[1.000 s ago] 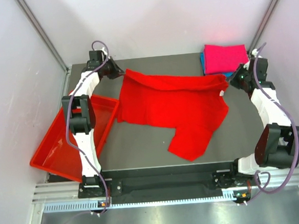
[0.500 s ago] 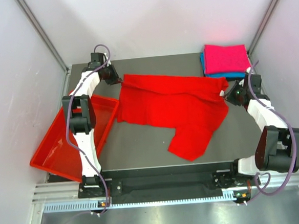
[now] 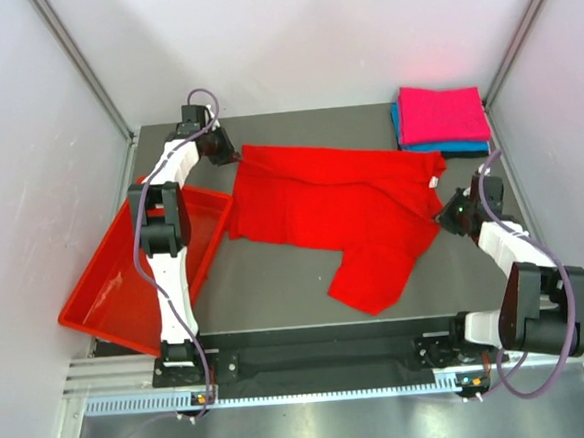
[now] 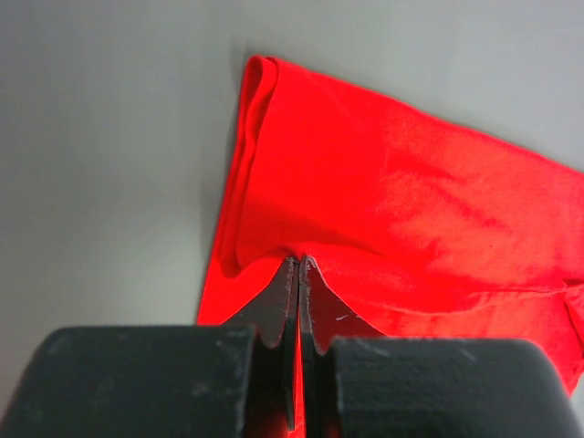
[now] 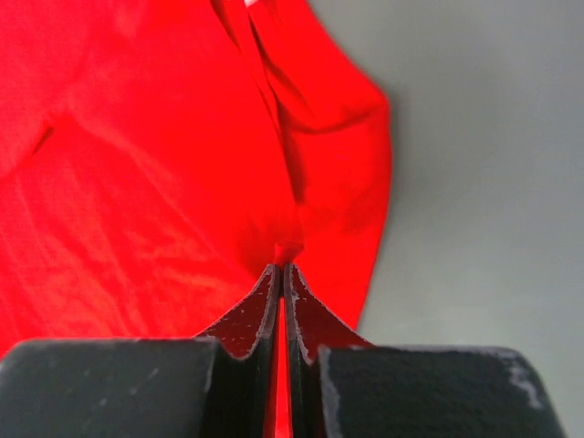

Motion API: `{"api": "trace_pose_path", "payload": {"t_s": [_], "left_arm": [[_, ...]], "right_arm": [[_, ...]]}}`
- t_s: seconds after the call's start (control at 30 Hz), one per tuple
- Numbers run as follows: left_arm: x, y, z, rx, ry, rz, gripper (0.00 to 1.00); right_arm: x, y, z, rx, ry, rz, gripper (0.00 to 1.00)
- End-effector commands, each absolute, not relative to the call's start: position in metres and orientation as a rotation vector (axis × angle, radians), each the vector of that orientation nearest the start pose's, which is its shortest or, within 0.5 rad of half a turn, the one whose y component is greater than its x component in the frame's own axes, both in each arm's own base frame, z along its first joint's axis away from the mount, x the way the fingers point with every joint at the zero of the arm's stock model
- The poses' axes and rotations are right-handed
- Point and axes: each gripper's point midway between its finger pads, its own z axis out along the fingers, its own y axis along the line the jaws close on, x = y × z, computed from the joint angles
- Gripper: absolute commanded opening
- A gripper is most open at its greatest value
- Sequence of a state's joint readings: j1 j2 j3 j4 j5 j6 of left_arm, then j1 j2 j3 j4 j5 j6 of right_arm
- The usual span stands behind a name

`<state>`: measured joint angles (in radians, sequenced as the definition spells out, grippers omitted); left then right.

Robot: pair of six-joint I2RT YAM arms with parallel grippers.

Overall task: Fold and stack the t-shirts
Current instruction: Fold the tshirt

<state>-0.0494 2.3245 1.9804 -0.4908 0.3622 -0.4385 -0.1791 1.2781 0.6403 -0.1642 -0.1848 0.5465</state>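
A bright red t-shirt (image 3: 342, 210) lies partly spread across the dark table, one flap hanging toward the near edge. My left gripper (image 3: 231, 161) is shut on its far left corner; in the left wrist view the fingertips (image 4: 299, 261) pinch a fold of the red cloth (image 4: 411, 201). At the shirt's right edge my right gripper (image 3: 442, 214) is shut too, and its tips (image 5: 281, 268) bite bunched red fabric (image 5: 137, 182). Folded at the far right corner, a magenta-pink t-shirt (image 3: 443, 113) rests on a teal-blue t-shirt (image 3: 419, 148). The black t-shirt lies beneath them.
A rigid red plastic tray (image 3: 117, 291) sits tilted off the table's left edge beside the left arm. White walls close in the left, far and right sides. The folded stack stands just beyond the right arm.
My right gripper has drawn back toward the near edge, pulling the shirt's right corner along. The left gripper has lowered slightly, still holding its corner.
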Motion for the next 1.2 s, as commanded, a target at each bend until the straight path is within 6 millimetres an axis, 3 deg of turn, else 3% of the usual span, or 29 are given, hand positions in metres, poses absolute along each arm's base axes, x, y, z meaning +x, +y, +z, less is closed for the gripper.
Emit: {"api": "trace_pose_path", "payload": {"t_s": [0.0, 0.13, 0.2, 0.23, 0.27, 0.3, 0.37, 0.47, 0.63, 0.7, 0.87, 0.9, 0.97, 1.17], "left_arm": [[0.576, -0.109, 0.111, -0.241, 2.356, -0.683, 0.00], [0.556, -0.101, 0.111, -0.247, 2.390, -0.624, 0.00], [0.547, -0.097, 0.109, -0.248, 2.425, -0.593, 0.00], [0.546, -0.093, 0.107, -0.258, 2.436, -0.560, 0.04], [0.549, -0.091, 0.110, -0.252, 2.439, -0.545, 0.20], [0.549, -0.089, 0.113, -0.254, 2.440, -0.530, 0.26], [0.551, -0.084, 0.125, -0.252, 2.426, -0.489, 0.33], [0.555, -0.080, 0.158, -0.214, 2.340, -0.398, 0.37], [0.538, -0.100, 0.212, -0.127, 2.253, -0.388, 0.39], [0.524, -0.118, 0.218, -0.076, 2.260, -0.385, 0.40], [0.464, -0.167, 0.214, 0.072, 2.307, -0.516, 0.40], [0.453, -0.173, 0.221, 0.101, 2.294, -0.527, 0.40], [0.426, -0.192, 0.202, 0.162, 2.344, -0.550, 0.40], [0.384, -0.206, 0.170, 0.192, 2.417, -0.616, 0.41]], "right_arm": [[0.330, 0.007, 0.079, 0.753, 2.200, 0.499, 0.00], [0.326, 0.002, 0.068, 0.774, 2.227, 0.459, 0.01], [0.328, 0.001, 0.069, 0.768, 2.233, 0.454, 0.06], [0.327, 0.001, 0.067, 0.770, 2.249, 0.452, 0.09], [0.329, 0.001, 0.071, 0.765, 2.250, 0.454, 0.21], [0.330, 0.001, 0.074, 0.761, 2.249, 0.451, 0.28], [0.330, 0.001, 0.081, 0.764, 2.256, 0.448, 0.42], [0.326, -0.001, 0.094, 0.781, 2.284, 0.426, 0.50], [0.312, 0.005, 0.104, 0.828, 2.323, 0.410, 0.56], [0.303, 0.015, 0.103, 0.826, 2.346, 0.417, 0.56], [0.279, 0.051, 0.084, 0.781, 2.431, 0.399, 0.57], [0.275, 0.056, 0.080, 0.803, 2.444, 0.398, 0.57], [0.267, 0.066, 0.072, 0.794, 2.477, 0.382, 0.57], [0.251, 0.049, 0.057, 0.862, 2.471, 0.210, 0.58]]}}
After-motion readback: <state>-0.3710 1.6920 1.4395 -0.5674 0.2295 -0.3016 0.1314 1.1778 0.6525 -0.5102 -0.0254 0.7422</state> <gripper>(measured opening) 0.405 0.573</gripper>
